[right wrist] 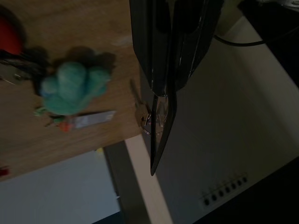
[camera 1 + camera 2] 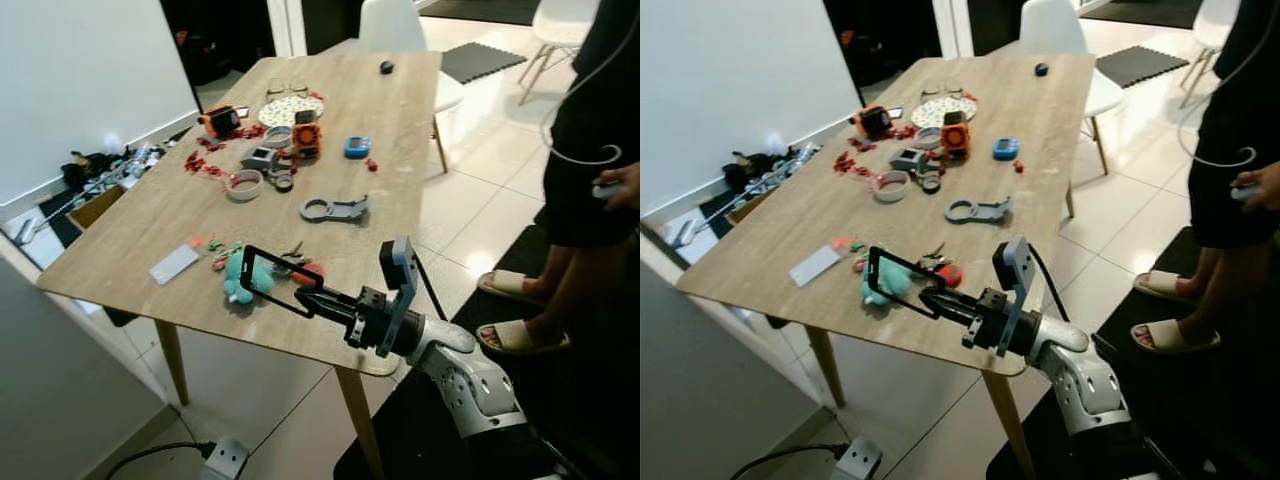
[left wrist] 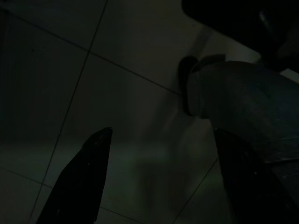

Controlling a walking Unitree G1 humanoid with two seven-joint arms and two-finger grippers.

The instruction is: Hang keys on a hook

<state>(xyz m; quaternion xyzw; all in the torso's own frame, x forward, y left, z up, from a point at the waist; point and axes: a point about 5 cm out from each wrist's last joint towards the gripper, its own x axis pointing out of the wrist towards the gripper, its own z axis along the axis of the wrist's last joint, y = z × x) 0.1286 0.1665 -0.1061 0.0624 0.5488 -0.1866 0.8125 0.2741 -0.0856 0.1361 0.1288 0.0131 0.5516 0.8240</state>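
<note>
Teal plush charm and keys [image 2: 262, 272] lie near the table's [image 2: 150, 220] near edge, beside a white card [image 2: 174, 264]. Right gripper [image 2: 252, 276] hovers just over them; the right wrist view shows closed fingers, though not clearly whether a key is pinched between them. Judged step: pickup. Next: lift clear and find a hook. Left gripper [image 3: 159, 182] hangs idle, fingers spread, over floor tiles.

Person [image 2: 590, 150] cut off by edge — left wrist view dark.

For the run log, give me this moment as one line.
right pincer: over teal plush keychain, fingers together | left pincer: idle, open | keys: on table
</note>
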